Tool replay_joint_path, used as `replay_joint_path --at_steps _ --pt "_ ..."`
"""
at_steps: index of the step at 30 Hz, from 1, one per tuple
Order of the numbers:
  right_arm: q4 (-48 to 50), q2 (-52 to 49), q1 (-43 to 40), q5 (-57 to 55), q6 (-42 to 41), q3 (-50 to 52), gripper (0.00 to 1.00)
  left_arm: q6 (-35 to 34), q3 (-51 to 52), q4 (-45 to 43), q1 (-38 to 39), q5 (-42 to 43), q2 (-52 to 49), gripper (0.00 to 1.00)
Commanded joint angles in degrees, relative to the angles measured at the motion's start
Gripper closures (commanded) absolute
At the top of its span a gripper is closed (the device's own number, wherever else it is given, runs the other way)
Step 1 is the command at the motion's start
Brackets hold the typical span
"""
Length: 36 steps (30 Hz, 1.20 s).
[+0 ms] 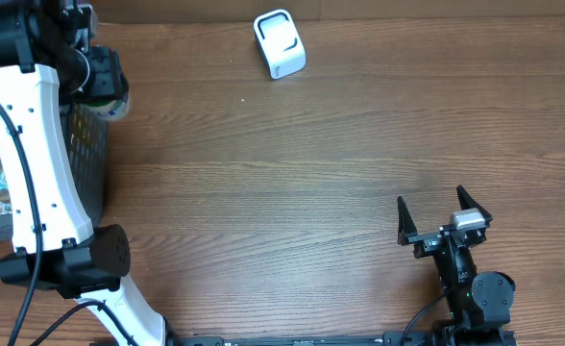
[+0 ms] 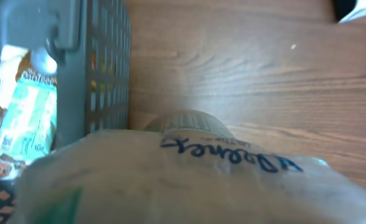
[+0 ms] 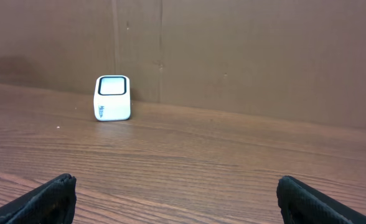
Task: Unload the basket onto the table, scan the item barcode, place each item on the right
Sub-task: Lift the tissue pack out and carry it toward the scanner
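The item (image 2: 195, 174) is a pale container with blue script on it, and it fills the lower half of the left wrist view, hiding the fingers. From overhead, my left gripper (image 1: 105, 82) is at the far left over the basket's edge, shut on the item (image 1: 119, 104), of which only a pale end shows. The white barcode scanner (image 1: 280, 43) stands at the back centre of the table; it is also seen as the scanner (image 3: 112, 98) far ahead. My right gripper (image 1: 444, 216) is held above the table at the front right, open, with nothing between its fingers (image 3: 52, 196).
A dark grey mesh basket (image 1: 85, 154) stands at the left edge, its wall (image 2: 105, 68) close beside the held item. Packaged goods, among them a teal-and-white pouch (image 2: 24, 112), lie inside. A brown cardboard wall (image 3: 245, 50) runs behind the table.
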State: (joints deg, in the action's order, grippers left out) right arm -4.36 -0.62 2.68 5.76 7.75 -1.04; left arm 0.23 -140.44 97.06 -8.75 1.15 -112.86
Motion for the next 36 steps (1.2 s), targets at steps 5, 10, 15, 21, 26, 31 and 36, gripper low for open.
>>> replay_joint_path --at_steps 5,10,15,21,26,31,36 --pt "0.1 0.4 0.2 0.3 0.2 0.6 0.00 -0.7 1.6 -0.2 -0.4 -7.5 1.6 0.63" --pt "0.1 0.4 0.2 0.3 0.2 0.6 0.00 -0.6 1.6 -0.2 -0.5 -13.6 1.7 0.63" --pt "0.1 0.4 0.2 0.3 0.2 0.6 0.00 -0.6 1.6 -0.2 -0.6 -13.2 1.7 0.63" --pt "0.1 0.4 0.2 0.3 0.2 0.6 0.00 0.0 1.6 -0.2 -0.7 -14.1 1.7 0.64" --pt "0.1 0.4 0.2 0.3 0.2 0.6 0.00 0.0 1.6 -0.2 -0.7 -16.2 1.7 0.64" --pt "0.1 0.4 0.2 0.3 0.2 0.6 0.00 0.0 1.6 -0.2 -0.9 -16.7 1.7 0.63" --pt "0.1 0.4 0.2 0.3 0.2 0.6 0.00 -0.1 1.6 -0.2 -0.9 -9.6 1.7 0.63"
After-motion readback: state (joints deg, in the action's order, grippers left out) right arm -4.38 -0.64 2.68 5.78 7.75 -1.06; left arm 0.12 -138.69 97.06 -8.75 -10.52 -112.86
